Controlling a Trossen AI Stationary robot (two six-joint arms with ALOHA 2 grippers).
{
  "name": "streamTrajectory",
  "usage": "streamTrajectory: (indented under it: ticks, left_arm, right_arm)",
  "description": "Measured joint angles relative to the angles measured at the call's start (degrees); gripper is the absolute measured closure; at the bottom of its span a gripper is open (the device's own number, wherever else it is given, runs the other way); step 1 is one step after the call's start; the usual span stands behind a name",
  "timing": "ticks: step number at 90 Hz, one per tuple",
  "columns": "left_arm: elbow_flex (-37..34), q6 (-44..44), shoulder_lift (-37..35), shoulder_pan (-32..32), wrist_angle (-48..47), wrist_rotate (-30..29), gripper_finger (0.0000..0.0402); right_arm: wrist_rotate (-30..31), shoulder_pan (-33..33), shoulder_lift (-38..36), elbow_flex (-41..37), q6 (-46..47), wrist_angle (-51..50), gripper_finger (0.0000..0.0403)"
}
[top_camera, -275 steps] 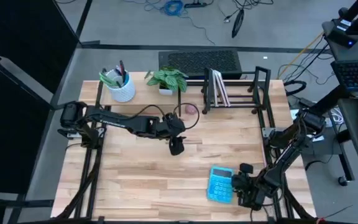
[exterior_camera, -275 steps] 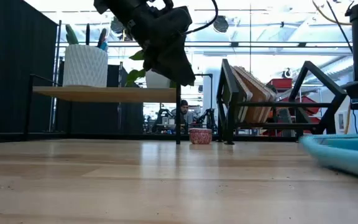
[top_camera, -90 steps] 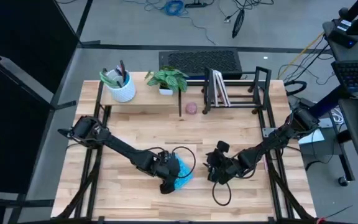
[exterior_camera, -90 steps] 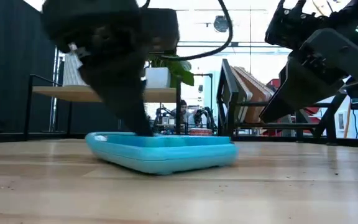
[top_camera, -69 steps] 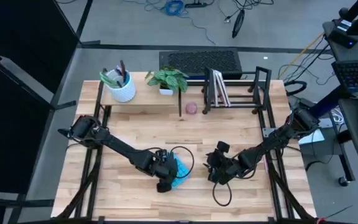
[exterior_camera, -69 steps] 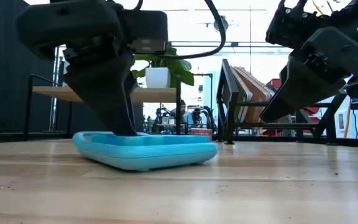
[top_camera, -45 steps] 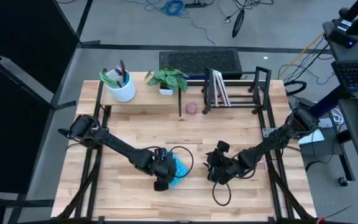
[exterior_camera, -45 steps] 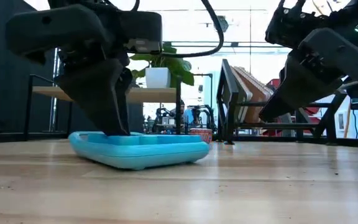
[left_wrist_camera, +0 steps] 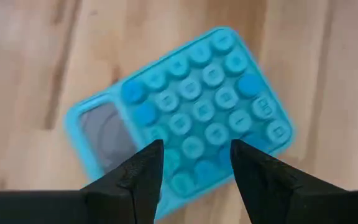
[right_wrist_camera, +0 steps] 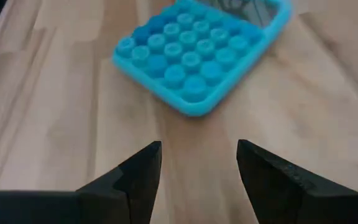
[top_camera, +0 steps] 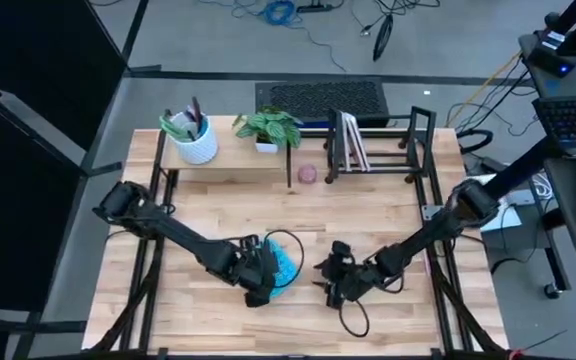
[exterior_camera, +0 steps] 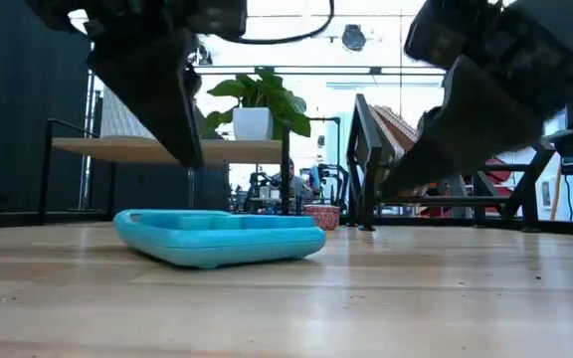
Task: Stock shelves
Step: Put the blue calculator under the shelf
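**Blue calculator flat on the desk, both arms open above it**

The pale-wood riser shelf (top_camera: 230, 152) and black wire rack (top_camera: 378, 140) stand along the upper edge of the high view. Low centre, a blue calculator (top_camera: 281, 267) lies flat on the desk (top_camera: 368, 215); no writing is legible. The left gripper (left_wrist_camera: 192, 163) hangs over it, jaws spread, empty. The right gripper (right_wrist_camera: 199, 163) sits beside it, jaws likewise spread and empty.

Grey floor (top_camera: 218, 50) w/ loose cables (top_camera: 278, 12); black curtain (top_camera: 28, 60) on one side; bright lab beyond.
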Motion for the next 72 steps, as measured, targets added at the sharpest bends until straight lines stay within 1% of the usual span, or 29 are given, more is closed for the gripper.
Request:
streamTrajectory:
  ticks: [12,25,34,53,62,72]
  left_arm:
    - [0.0,-3.3,0.0,-1.7,-3.3,-1.9,0.0228]
    - [0.0,-5.2,-0.4,-3.2,-5.5,-2.5,0.0228]
    - [0.1,-6.6,-0.4,-4.4,-6.4,-2.5,0.0228]
    - [0.1,-9.8,-0.5,-6.4,-8.8,-2.4,0.0228]
    - [0.1,-11.3,-0.5,-7.6,-9.0,-2.4,0.0228]
    - [0.1,-13.8,-0.5,-8.9,-9.0,-2.4,0.0228]
  right_arm:
    - [0.0,-1.4,5.2,0.2,2.1,7.1,0.0232]
    - [-0.7,-2.8,9.6,3.6,2.2,7.6,0.0272]
    - [-3.2,-3.3,12.4,6.7,1.0,8.2,0.0308]
    - [-5.6,-5.6,13.6,10.1,-4.8,8.1,0.0371]
    - [-5.6,-7.9,13.6,11.6,-4.9,8.3,0.0388]
    - [-5.2,-10.2,13.6,12.2,-5.6,9.7,0.0398]
